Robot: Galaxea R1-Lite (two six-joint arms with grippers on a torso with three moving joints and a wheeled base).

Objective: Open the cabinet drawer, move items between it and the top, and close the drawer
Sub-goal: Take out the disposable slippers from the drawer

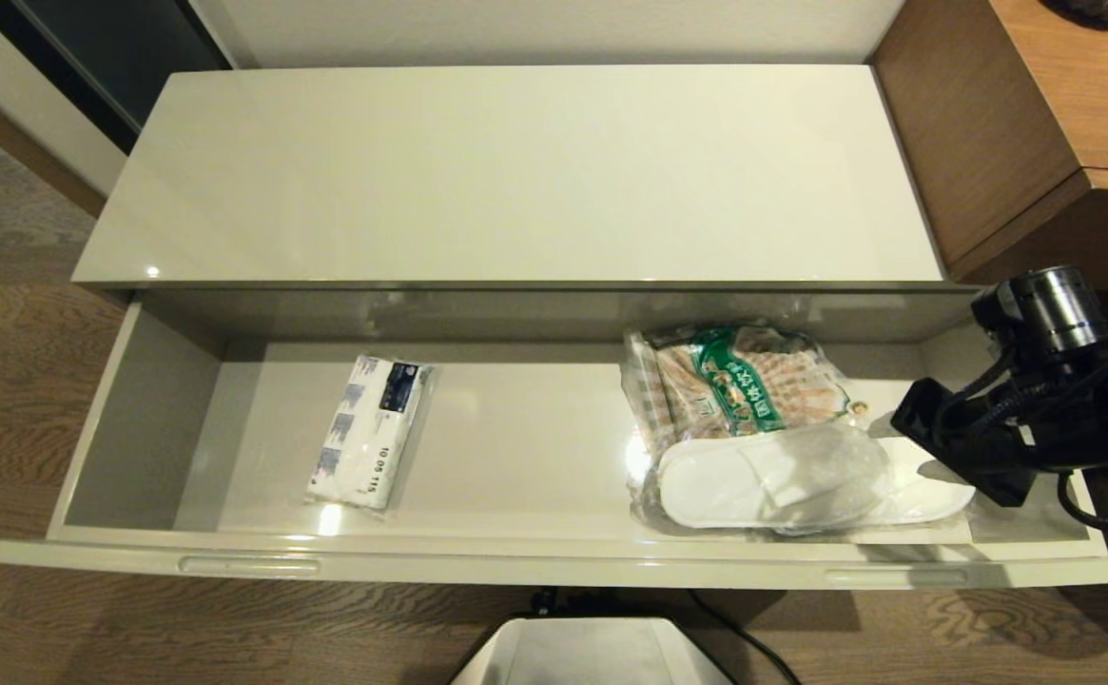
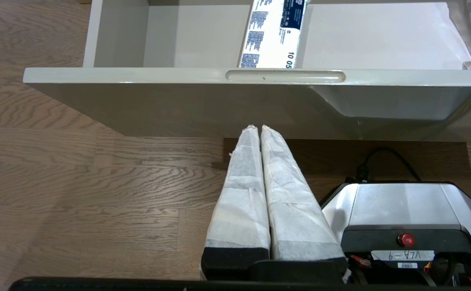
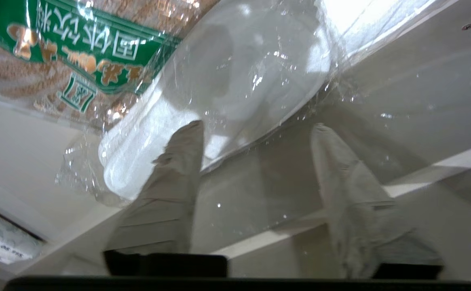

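Right gripper (image 3: 255,125) hangs with fingers apart over the bagged slippers (image 1: 782,480) at four o'clock in the open cabinet drawer (image 1: 554,561); you should straddle the bag's edge before pinching, I judge.

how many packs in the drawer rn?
3: tissue pack left of centre; brown packet at right rear; bagged slippers in front of it, overlapping. None seen hidden.

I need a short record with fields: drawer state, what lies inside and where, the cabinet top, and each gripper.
drawer: open
slippers: right part, overlapping packet
tissue pack: left part
top: bare
right gripper: open, at slippers' bag, one finger across its edge
left gripper: shut, parked below drawer front
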